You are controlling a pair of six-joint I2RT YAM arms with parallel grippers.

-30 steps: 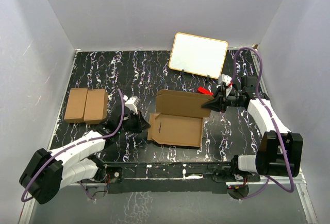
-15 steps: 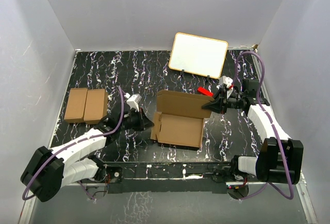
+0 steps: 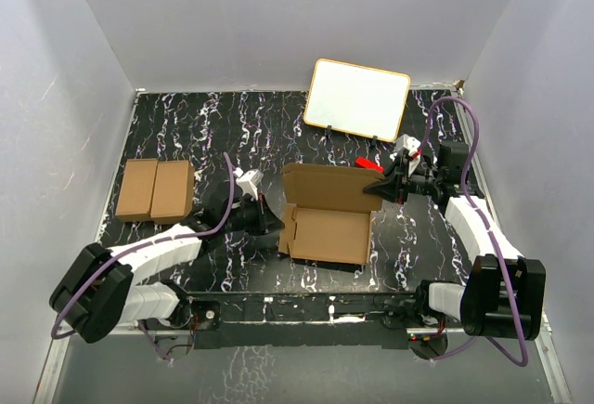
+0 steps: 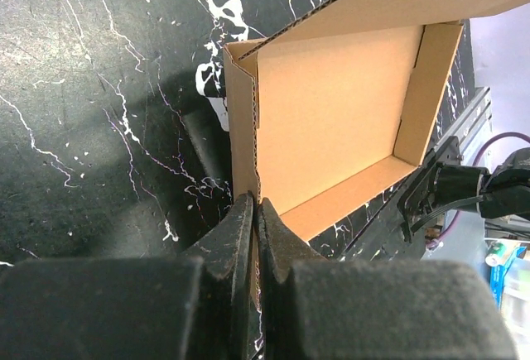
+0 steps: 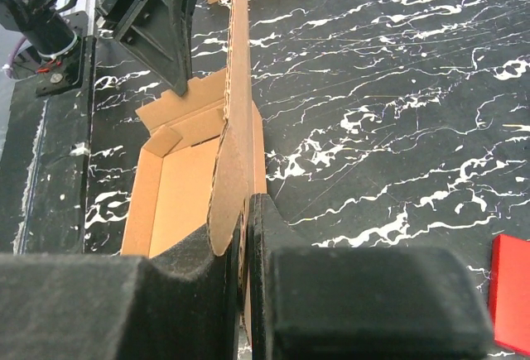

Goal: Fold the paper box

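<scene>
Plain brown paper box (image 3: 327,233); left gripper (image 4: 256,215) pinches its left wall; right gripper (image 5: 243,211) pinches its raised lid's right edge.

The paper box (image 3: 327,233) lies mid-worktop (image 3: 186,135) — two cartons (image 3: 155,189) side by side well to its left. A board (image 3: 357,99) stands behind it, toward the far edge.

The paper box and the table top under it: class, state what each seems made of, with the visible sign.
The paper box: matte brown corrugated cardboard; fluting shows along its cut edges. The table top: black with white veins, perhaps marble or a marble-print covering; the look leaves that open.
</scene>
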